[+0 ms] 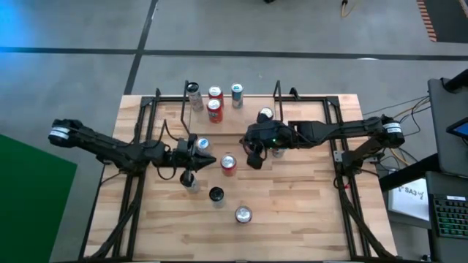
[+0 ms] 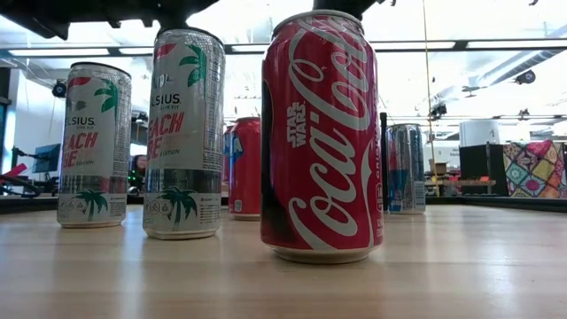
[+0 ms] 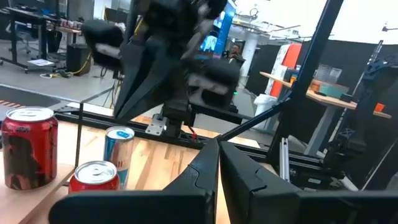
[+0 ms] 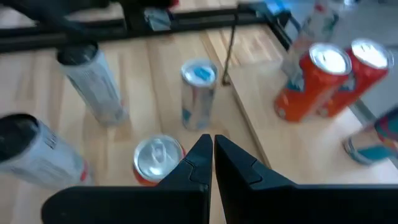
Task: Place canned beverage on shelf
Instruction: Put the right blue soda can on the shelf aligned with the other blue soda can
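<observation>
High view: your left end effector point(image 1: 207, 158) and right end effector point(image 1: 254, 159) hover over mid-surface point(image 1: 292, 212), facing each other, both clenched on nothing.
Target can: the red Coca-Cola can point(image 1: 228, 164) stands upright between the two end effectors, just beside both. It's probably the nearest pick, though the task names no particular can.
Other cans: a small blue-topped can point(image 1: 202, 144) sits near your left end effector; a black-topped can point(image 1: 216, 194) and a silver-topped can point(image 1: 243, 215) stand nearer the front edge.
Shelf: the black-rod rack point(image 1: 219, 98) at the back edge already carries two red cans point(image 1: 214, 102), a tall slim one point(image 1: 193, 95) and a blue one point(image 1: 237, 93).
Handling: expect a rigid, smooth, slippery cylinder; thin walls dent if squeezed hard. Whether it's full, you can't tell.
Grip: open first, then take it across the mid-body and keep it upright.
</observation>
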### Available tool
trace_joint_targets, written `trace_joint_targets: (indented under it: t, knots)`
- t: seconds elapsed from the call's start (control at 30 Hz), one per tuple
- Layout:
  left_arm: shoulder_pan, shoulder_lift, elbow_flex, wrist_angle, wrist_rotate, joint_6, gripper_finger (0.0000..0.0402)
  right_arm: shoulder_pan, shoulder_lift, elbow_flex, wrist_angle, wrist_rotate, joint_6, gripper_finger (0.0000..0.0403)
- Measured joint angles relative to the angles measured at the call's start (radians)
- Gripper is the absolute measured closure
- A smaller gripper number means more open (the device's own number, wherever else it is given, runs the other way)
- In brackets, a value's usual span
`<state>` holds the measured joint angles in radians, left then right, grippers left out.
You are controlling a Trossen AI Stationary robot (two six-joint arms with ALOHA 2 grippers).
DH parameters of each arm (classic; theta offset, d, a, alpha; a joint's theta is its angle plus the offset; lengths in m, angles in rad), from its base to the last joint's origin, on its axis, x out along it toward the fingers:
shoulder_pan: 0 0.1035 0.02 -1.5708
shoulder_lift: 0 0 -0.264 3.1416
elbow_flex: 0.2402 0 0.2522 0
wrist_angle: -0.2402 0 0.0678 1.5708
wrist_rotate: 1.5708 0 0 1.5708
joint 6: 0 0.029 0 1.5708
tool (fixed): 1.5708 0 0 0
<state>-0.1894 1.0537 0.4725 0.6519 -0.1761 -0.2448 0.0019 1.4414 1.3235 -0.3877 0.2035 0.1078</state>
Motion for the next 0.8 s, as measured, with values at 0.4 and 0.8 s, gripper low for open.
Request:
trace_joint_targets:
  t: [0.4,0.8]
  knots:
    - [0.000,-0.028,0.000,-0.053,-0.001,0.054,0.0402,0.002,-0.003,0.039,-0.148,0.054,0.142,0.0394]
    - [0.002,-0.088,0.000,-0.150,-0.001,0.086,0.0402,0.011,-0.014,0.156,-0.762,0.184,0.475,0.0394]
